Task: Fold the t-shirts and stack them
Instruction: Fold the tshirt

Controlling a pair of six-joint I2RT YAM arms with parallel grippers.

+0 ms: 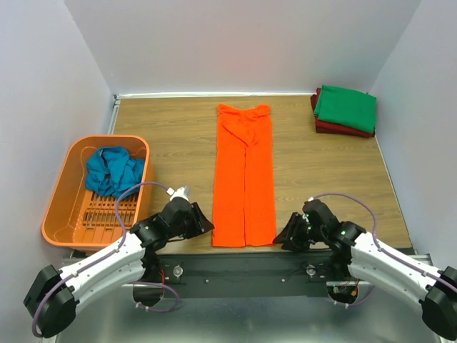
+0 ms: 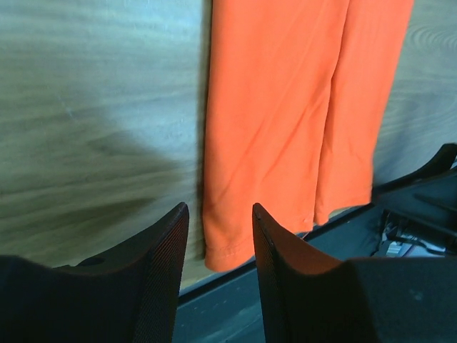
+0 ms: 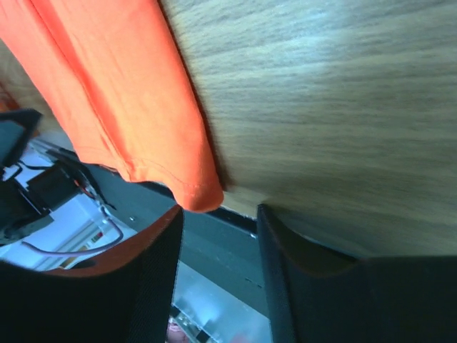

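Orange t-shirt (image 1: 244, 179) is lying flat as a long narrow strip down the middle of the desk (image 1: 171, 136), running from near the far edge right to the near edge (the hem corners are sitting right at that edge in the wrist views). Left gripper (image 1: 205, 223) is hovering just beside the strip's near-left corner, its fingers (image 2: 161, 250) standing apart with nothing pinched and the corner showing in the gap beyond them. Right gripper (image 1: 285, 236) is doing the same at the near-right corner, also spread and grasping nothing. Green t-shirt (image 1: 346, 107) is sitting on top of the dark red one (image 1: 343, 130) in the far right corner. Teal-blue one (image 1: 113, 170) is lying crumpled in the orange basket (image 1: 61, 207) by the left edge.
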